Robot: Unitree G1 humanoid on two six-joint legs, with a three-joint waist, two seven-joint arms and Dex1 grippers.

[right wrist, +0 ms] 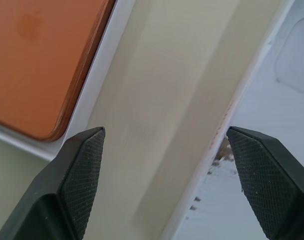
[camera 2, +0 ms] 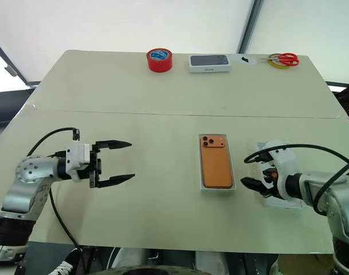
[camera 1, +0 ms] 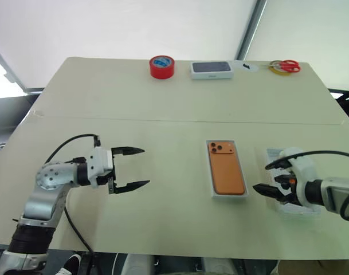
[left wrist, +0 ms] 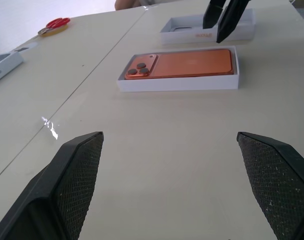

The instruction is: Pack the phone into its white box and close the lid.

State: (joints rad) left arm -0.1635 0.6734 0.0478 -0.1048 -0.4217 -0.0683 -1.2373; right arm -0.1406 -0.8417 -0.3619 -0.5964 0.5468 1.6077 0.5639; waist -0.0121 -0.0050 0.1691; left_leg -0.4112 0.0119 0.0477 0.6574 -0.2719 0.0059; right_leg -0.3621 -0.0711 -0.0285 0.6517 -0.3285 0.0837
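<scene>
Phone [camera 1: 228, 168] already lying in white box [camera 1: 238, 196] on counter [camera 1: 163, 103]. Lid [camera 1: 274, 156] right of box, not yet on. Left end effector [camera 1: 130, 168] open, empty; right end effector [camera 1: 266, 177] open above lid.

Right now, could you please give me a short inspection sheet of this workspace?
Surface: pale table, seam across it.
Job's things: phone lies camera-side up in the white box; lid open beside it, under the right gripper.
Clutter: red tape roll, closed dark-topped box, scissors at the far edge.
Grippers: left gripper open, empty; right gripper open, empty.
Cables: black cable on the left arm.
Surroundings: white canopy.
</scene>
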